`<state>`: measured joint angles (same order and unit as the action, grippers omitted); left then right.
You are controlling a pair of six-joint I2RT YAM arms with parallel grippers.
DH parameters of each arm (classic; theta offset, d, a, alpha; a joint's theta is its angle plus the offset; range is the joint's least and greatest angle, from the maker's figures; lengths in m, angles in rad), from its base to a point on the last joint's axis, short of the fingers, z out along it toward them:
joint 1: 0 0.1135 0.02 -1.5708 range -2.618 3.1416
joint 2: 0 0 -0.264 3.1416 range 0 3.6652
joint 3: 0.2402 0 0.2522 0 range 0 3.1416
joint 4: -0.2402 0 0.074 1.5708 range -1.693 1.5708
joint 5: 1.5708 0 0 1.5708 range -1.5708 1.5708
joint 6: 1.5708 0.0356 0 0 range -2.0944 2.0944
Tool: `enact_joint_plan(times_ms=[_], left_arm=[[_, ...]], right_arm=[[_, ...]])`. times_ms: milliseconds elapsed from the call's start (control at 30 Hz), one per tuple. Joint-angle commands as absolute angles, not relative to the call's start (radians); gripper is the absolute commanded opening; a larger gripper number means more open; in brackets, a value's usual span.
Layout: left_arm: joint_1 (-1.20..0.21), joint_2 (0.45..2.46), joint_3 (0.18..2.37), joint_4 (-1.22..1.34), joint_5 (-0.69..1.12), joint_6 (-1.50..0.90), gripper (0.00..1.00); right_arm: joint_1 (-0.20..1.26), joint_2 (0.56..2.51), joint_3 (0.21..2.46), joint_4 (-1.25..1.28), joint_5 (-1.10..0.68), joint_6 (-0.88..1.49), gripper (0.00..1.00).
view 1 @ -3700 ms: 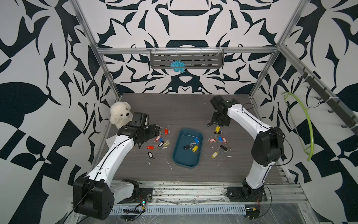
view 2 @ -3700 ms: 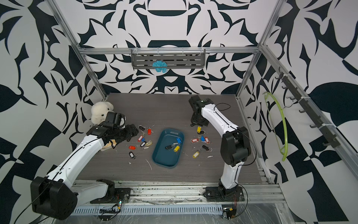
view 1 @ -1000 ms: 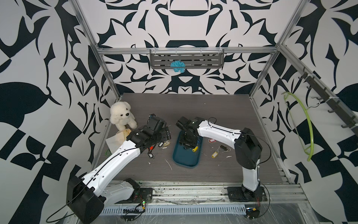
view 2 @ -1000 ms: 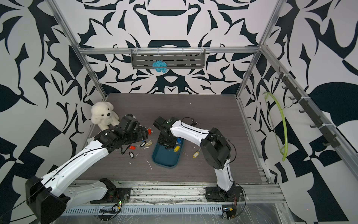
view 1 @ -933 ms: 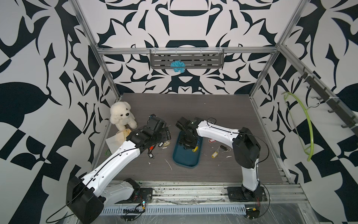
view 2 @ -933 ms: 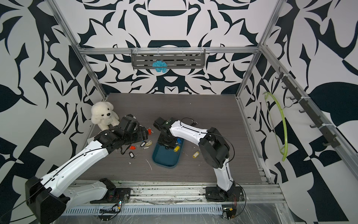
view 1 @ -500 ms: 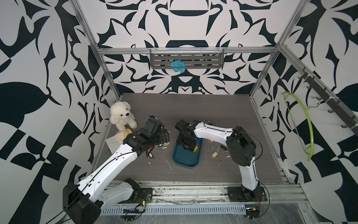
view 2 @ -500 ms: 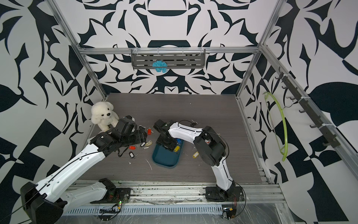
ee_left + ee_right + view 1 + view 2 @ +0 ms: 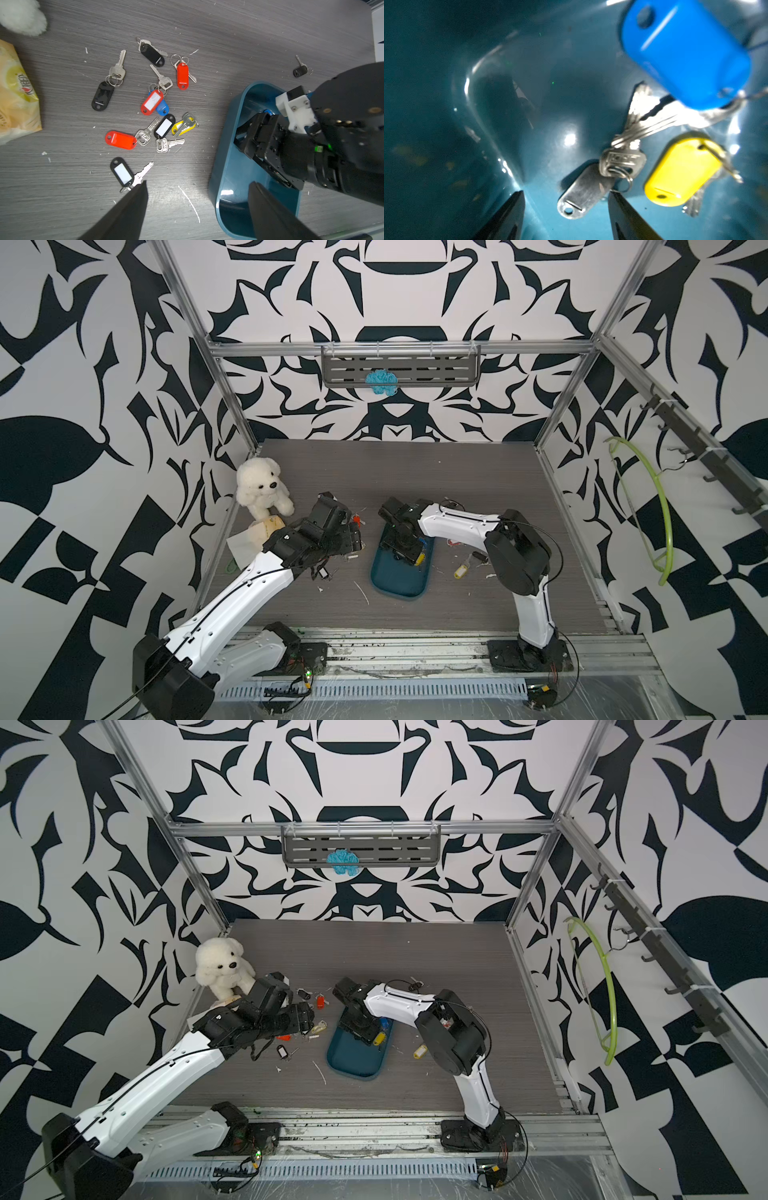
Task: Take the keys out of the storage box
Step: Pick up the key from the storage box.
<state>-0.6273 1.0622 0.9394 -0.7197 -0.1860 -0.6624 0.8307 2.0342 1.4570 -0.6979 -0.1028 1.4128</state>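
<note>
In both top views the shallow dark teal plastic storage box (image 9: 397, 583) (image 9: 353, 1063) lies on the grey wood-grain tabletop (image 9: 457, 472). The right gripper (image 9: 402, 549) is dipped into the box's far half beside a yellow tag (image 9: 419, 558). The left gripper (image 9: 353, 540) hovers just off the box's left wall, and a white plush bear (image 9: 259, 489) sits near the far left corner. The left wrist view shows the left gripper's jaws spread wide above the table, between the box rim and a scatter of small silver keys (image 9: 158, 116) with red, black, blue and yellow plastic tags, all outside the box. The right wrist view shows the right gripper's jaws apart at the box floor. A grey tag (image 9: 581, 193) lies between them, with a clear gap to one fingertip. Keys on a blue tag (image 9: 685, 52) and the yellow tag (image 9: 681, 172) lie just beyond, inside the box.
</note>
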Motion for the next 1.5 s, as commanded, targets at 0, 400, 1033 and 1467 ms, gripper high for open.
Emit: enact_joint_plan(times_ms=[0,400,1033,1467], left_arm=[[-0.625,1.065,0.934,-0.725,-0.174,-0.652,0.83],[-0.625,1.067,0.928,-0.724,-0.175,-0.653,0.83],[-0.625,1.074,0.93,-0.724,-0.175,-0.653,0.83],[-0.624,1.07,0.929,-0.727,-0.173,-0.663,0.83]], right_arm=[[0.821,2.024,1.425,-0.72,-0.065,1.434,0.67],[0.821,2.025,1.417,-0.745,-0.048,1.419,0.49],[0.829,1.963,1.493,-0.883,0.057,1.346,0.25],[0.862,1.852,1.634,-1.026,0.174,1.261,0.23]])
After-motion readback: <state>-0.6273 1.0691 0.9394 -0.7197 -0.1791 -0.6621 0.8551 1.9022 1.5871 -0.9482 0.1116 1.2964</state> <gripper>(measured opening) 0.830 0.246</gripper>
